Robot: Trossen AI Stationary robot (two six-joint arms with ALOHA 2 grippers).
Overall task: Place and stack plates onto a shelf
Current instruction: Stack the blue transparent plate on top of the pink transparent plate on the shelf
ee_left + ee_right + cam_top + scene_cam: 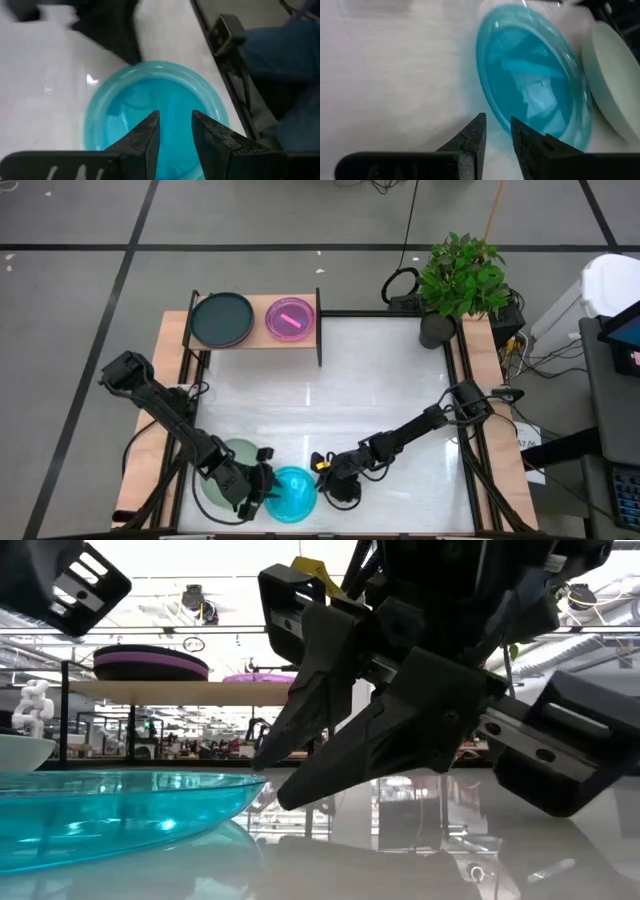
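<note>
- Nearest the front edge of the white table [330,370], a small translucent cyan plate [292,492] lies flat and is not yet on the shelf. In the wrist views it may be two cyan dishes nested, but I cannot tell.
- The left pincer [262,486] hangs over the cyan plate's left rim, its fingers parted a little with the plate showing between them; nothing is grasped.
- The right pincer [327,471] sits just beside the plate's right rim, low to the table. Its fingers stand a narrow gap apart and hold nothing; the tips point at the rim without clearly touching it.
- Just left of the cyan plate, partly under the left arm, a larger sage-green round plate [228,470] also waits on the table.
- At the far left, the light-wood shelf on black posts [310,338] already carries a large black round plate [221,319] on its left half; the low view shows a purple plate [150,665] under it.
- On the shelf's right half sits a smaller translucent pink plate [290,318].
- My reading: the shelf stacks are begun, and at least the cyan and green plates remain. The cyan one looks to be next.
</note>
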